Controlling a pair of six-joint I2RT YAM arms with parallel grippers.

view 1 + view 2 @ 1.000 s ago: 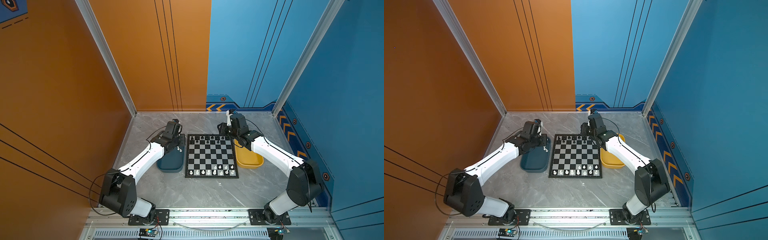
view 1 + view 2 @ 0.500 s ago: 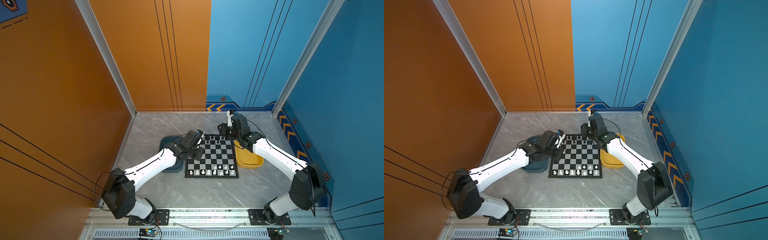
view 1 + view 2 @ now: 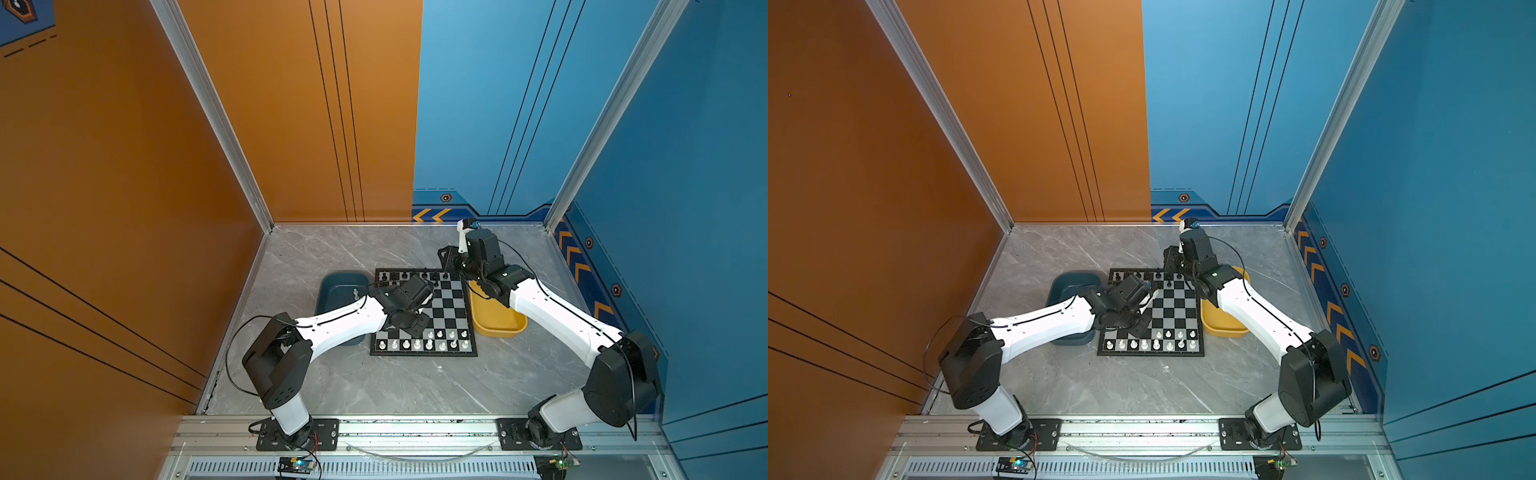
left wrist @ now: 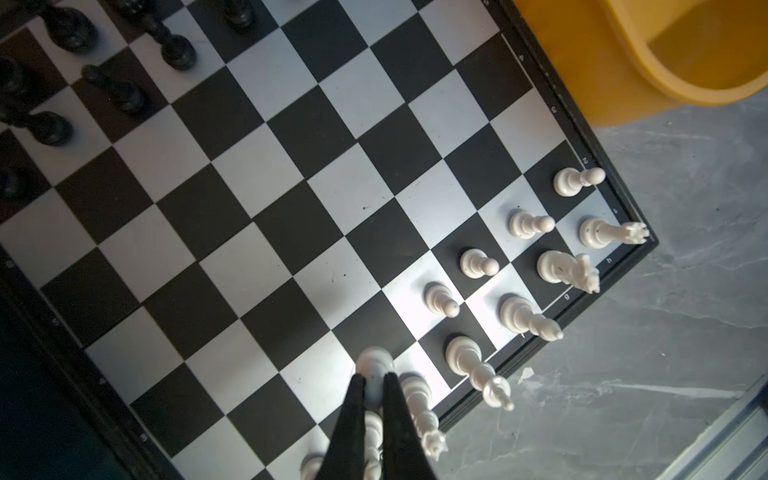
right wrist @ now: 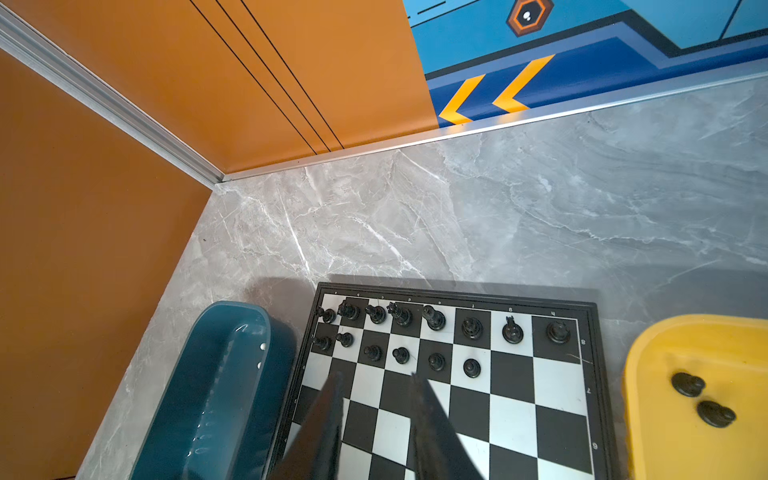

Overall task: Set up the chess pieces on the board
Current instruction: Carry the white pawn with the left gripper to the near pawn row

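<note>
Could easily topple the tall white pieces (image 4: pixel 419 401) crowded just beside and under the left hand (image 4: pixel 374 380) if lowered askew or let go off-centre; further right, could clip the black pawns (image 5: pixel 401 354) well below the right hand (image 5: pixel 376 382) only if it came far down. Pinched shut, with the left hand, on a white pawn (image 4: pixel 374 360) over the board (image 4: pixel 266 174), close to the white pawn row, clear of the square. Narrowly parted and empty, with the right hand, above the board's black end, two black pieces (image 5: pixel 690 384) lying in the yellow tray (image 5: pixel 636 353) beside it.
</note>
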